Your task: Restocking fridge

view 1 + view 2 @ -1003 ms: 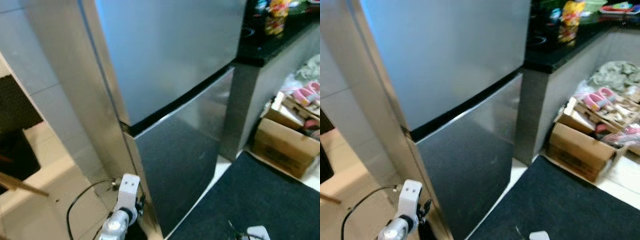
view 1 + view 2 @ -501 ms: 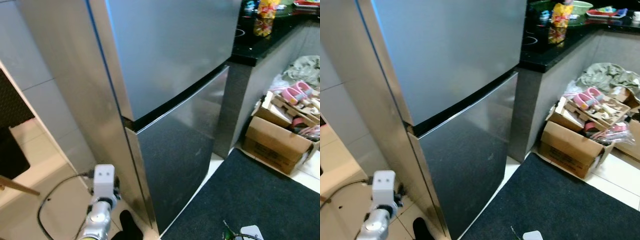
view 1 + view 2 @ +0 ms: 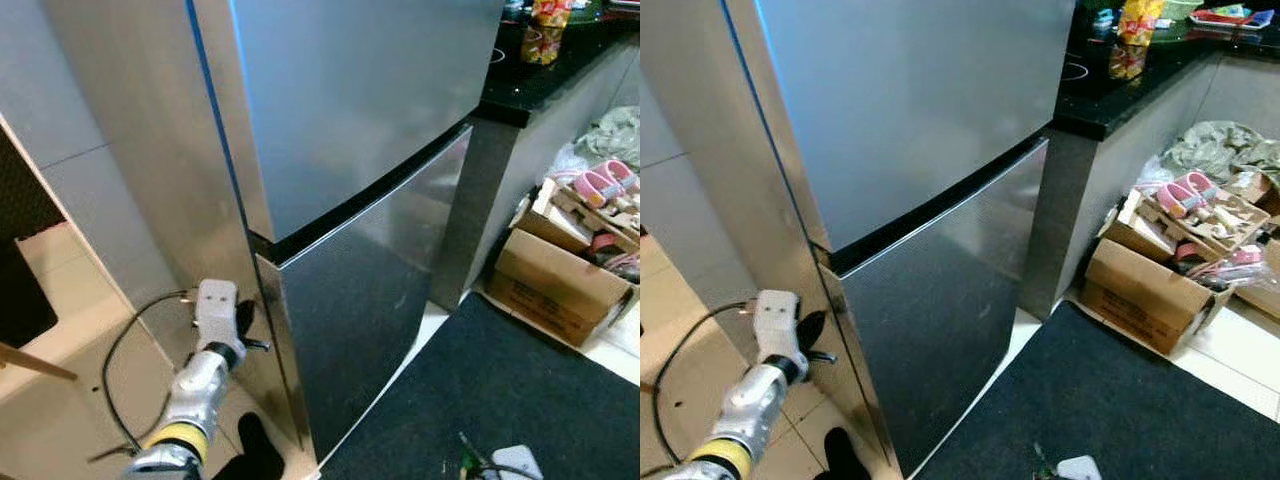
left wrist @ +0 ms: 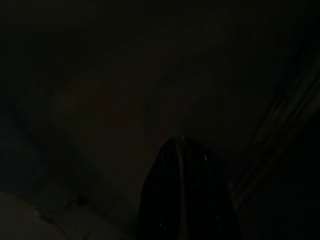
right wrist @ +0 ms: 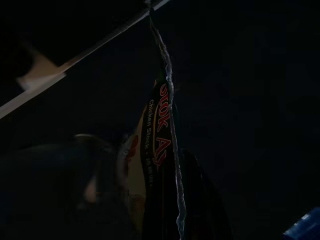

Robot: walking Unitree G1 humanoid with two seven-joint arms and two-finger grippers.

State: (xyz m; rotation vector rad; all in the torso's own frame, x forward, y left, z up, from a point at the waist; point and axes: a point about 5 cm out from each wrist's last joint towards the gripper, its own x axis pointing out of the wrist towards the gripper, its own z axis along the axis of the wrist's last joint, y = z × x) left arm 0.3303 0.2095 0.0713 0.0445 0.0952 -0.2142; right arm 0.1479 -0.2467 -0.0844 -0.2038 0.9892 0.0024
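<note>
Closed steel fridge (image 3: 350, 150) beside a black counter (image 3: 1120, 95), with the left gripper (image 3: 243, 325) raised at its lower door's left edge, finger state indiscernible, while the right gripper (image 5: 170, 200) clasps a chicken-stock packet (image 5: 155, 150).

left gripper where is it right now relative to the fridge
In the eye views the left gripper is low on the robot's left, at the left edge of the fridge's lower door, just below the black seam between the doors.

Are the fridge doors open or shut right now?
Shut. Both the upper door and lower door sit flush, with the left gripper at their left edge.
</note>
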